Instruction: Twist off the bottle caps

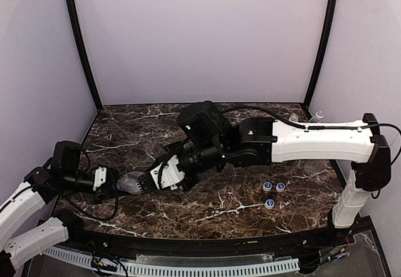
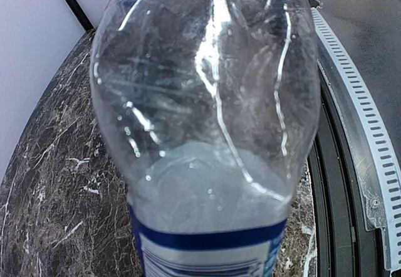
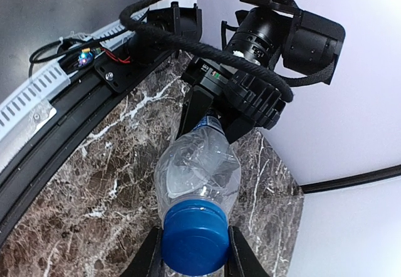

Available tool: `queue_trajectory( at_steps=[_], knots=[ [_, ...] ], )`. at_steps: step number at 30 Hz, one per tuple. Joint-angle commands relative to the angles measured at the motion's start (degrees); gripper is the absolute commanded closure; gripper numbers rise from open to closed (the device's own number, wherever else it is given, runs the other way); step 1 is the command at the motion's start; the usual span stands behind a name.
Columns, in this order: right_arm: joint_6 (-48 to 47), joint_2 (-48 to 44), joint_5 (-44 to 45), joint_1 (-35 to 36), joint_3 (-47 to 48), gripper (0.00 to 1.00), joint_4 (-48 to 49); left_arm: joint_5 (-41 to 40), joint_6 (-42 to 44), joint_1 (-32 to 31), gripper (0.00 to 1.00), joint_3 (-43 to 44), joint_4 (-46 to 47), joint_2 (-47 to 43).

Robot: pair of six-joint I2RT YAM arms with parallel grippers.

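My right claw [image 3: 195, 261] grips the round blue plastic screw cap [image 3: 194, 234] of a clear, blue-labelled plastic bottle [image 3: 197, 170]. The bottle is held tilted, cap end higher, its long axis running straight from these fingers to my left claw [image 3: 212, 121], which is clamped on the bottle's base. Beneath is a dark, white-veined marble table [image 1: 207, 217]. Three loose caps [image 1: 269, 203] lie well apart to the right, and pale walls [image 1: 200, 39] enclose the scene.
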Motion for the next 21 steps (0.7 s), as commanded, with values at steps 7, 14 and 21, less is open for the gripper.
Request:
queue_trajectory(
  at_steps=[7,14,21],
  knots=[
    [-9.44,-7.42,9.68,-0.04,-6.94,0.07,4.01,0.04,-1.18,1.35,0.78,0.07,-5.41,-0.54],
    [24.27,-5.25,4.17,-3.09,1.01,0.02,8.81,-7.58,-15.12,1.35,0.79,-1.36,8.33,-0.96],
    [70.41,6.18,-10.84,-11.83,14.72,0.14,6.86,-20.12,-22.95,1.35,0.79,-2.58,21.81,0.00]
  ],
)
